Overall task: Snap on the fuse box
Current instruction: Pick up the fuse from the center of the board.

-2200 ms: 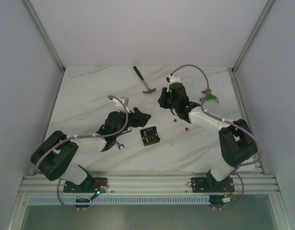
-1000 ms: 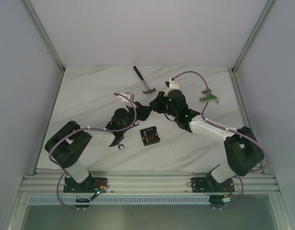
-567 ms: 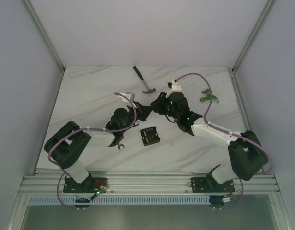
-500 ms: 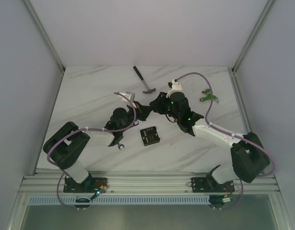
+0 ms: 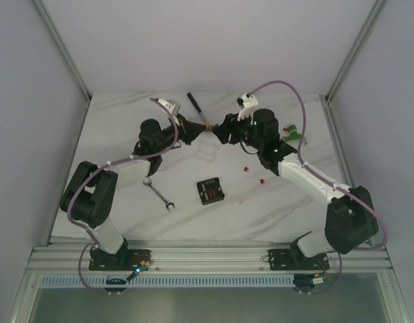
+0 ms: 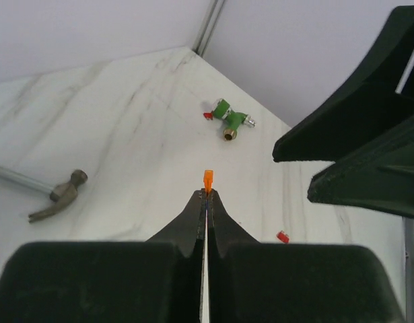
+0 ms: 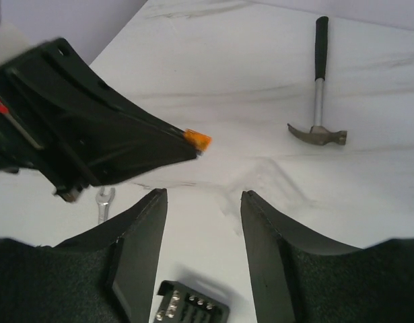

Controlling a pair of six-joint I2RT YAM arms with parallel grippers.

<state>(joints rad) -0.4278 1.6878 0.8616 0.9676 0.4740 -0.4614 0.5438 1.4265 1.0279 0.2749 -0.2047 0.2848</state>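
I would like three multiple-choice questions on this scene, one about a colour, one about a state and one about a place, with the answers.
1. The fuse in the left gripper is: A green; B orange; C blue.
2. The right gripper is: A open; B shut on a fuse; C out of view.
3. The fuse box is: A in the left gripper; B in the right gripper; C on the table.
Key: 1 B, orange shows between its shut jaws; 2 A, its jaws stand wide apart; 3 C, it lies apart from both grippers.
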